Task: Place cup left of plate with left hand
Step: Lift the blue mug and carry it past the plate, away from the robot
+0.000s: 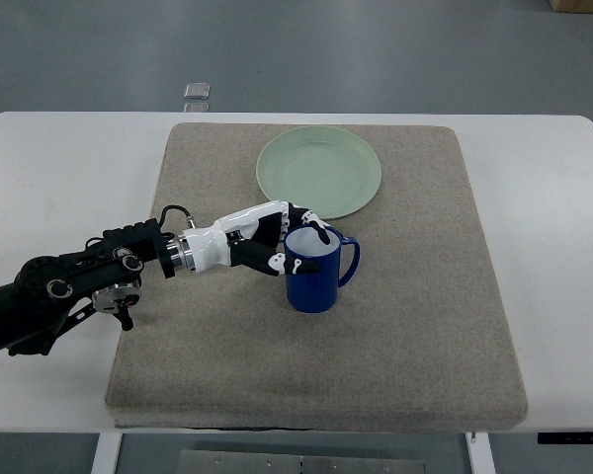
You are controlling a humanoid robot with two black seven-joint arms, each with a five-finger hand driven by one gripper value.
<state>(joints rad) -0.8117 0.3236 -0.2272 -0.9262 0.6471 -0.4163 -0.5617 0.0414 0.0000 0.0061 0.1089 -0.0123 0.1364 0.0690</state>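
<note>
The left hand (272,242) had its fingers wrapped around the blue cup (313,270), which stood upright on the mat (415,336) at frame center, just below the green plate (319,171).

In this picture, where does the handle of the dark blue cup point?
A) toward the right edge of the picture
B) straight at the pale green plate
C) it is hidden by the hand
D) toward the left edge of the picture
A: the handle of the dark blue cup sticks out on its right side, away from the left hand, whose fingers grip the cup's left rim; the pale green round plate lies behind it.
</note>
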